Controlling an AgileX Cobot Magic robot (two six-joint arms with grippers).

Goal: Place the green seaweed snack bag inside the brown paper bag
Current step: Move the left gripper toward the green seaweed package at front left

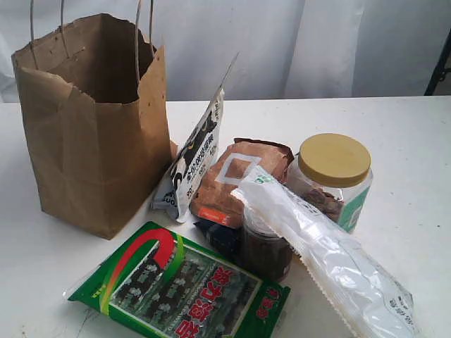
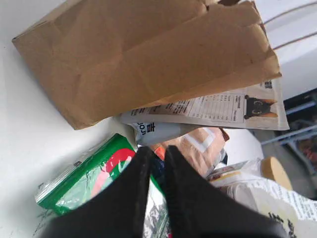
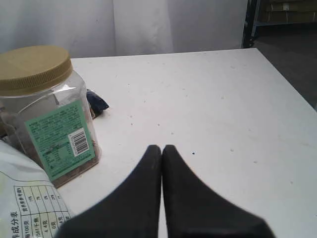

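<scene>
- Nearest the lens, the green seaweed snack bag (image 1: pixel 180 292) is seen lying flat by the front edge of the table (image 1: pixel 416 141), left of the middle.
- From the left wrist, the green seaweed snack bag (image 2: pixel 89 173) is seen just under the left gripper (image 2: pixel 158 148). The fingertips show just right of its red arch, though contact cannot be judged.
- Glossy green plastic, a red arch, red lettering and a dark seaweed window are shown on it.
- The brown paper bag (image 1: pixel 91 134) is stood upright and open just behind it, toward the left rear corner.
- The left gripper's black fingers are drawn almost together, with only a thin slit between them and nothing held.
- The right gripper (image 3: pixel 162 148) is held over bare table beside a yellow-lidded jar (image 3: pixel 44 109), its fingers pressed together, well apart from the snack bag.
</scene>
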